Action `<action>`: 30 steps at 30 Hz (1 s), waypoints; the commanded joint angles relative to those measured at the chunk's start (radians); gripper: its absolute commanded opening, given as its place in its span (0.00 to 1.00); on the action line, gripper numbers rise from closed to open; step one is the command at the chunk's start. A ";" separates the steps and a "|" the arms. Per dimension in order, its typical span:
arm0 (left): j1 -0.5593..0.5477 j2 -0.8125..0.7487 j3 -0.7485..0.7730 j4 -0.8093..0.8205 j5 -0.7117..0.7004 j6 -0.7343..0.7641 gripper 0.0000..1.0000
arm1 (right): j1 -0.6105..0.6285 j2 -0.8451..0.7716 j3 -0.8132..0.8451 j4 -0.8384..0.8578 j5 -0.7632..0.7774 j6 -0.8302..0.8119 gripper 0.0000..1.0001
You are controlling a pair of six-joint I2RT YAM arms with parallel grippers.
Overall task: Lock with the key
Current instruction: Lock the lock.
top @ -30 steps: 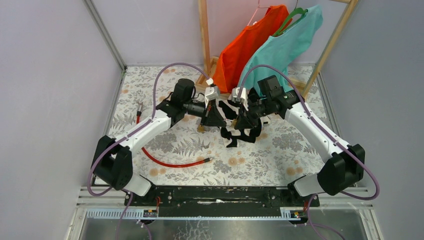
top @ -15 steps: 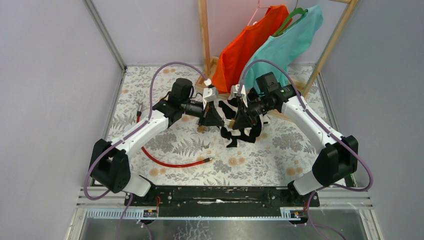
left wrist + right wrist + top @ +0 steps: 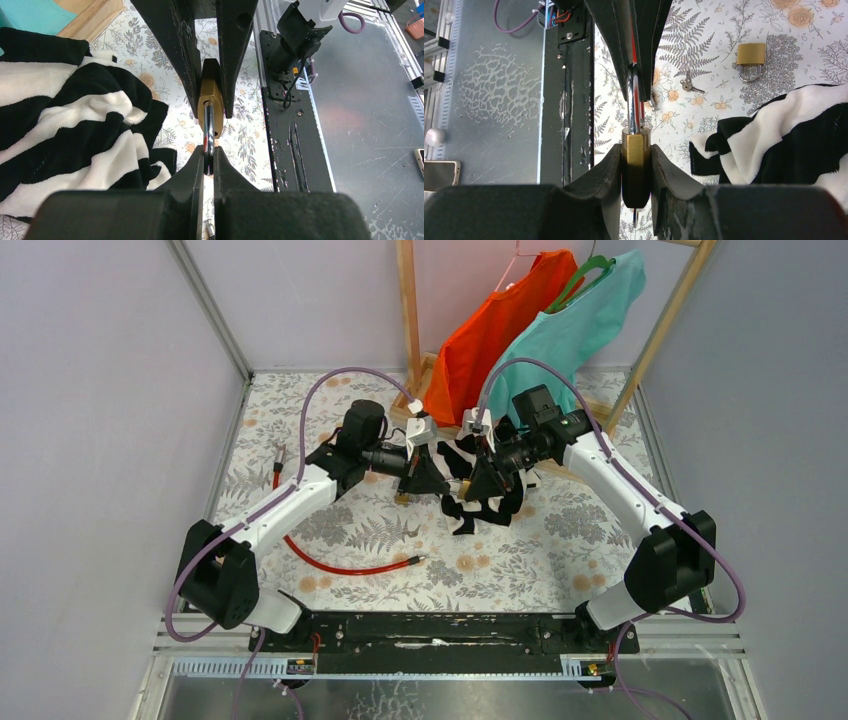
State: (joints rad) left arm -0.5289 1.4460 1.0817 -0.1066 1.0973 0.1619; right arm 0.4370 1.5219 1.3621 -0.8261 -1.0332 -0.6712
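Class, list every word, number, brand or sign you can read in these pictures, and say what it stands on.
No readable text anywhere.
The held padlock, the spare padlock and the key show no stamp that can be made out; any there is too small to read.

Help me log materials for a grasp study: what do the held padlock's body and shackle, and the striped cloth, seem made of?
The padlock body looks like brass: yellow-gold with a dull satin sheen. The shackle seems polished or chromed steel: mirror-bright, picking up a red reflection. The striped cloth looks like fleece or plush: fuzzy, matte black-and-white pile.
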 commanded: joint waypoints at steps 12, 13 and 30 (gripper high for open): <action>-0.088 -0.014 -0.081 0.167 0.078 -0.026 0.00 | 0.089 0.029 0.043 0.208 -0.150 0.064 0.00; -0.088 -0.012 -0.088 0.198 0.099 -0.056 0.00 | 0.091 0.027 0.036 0.226 -0.128 0.074 0.00; -0.091 -0.020 -0.177 0.532 0.145 -0.344 0.00 | 0.093 -0.068 -0.043 0.357 0.035 0.091 0.00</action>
State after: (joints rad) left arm -0.5358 1.4498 0.8711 0.3683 1.1862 -0.2096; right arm 0.4911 1.4567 1.2797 -0.7685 -0.9455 -0.5716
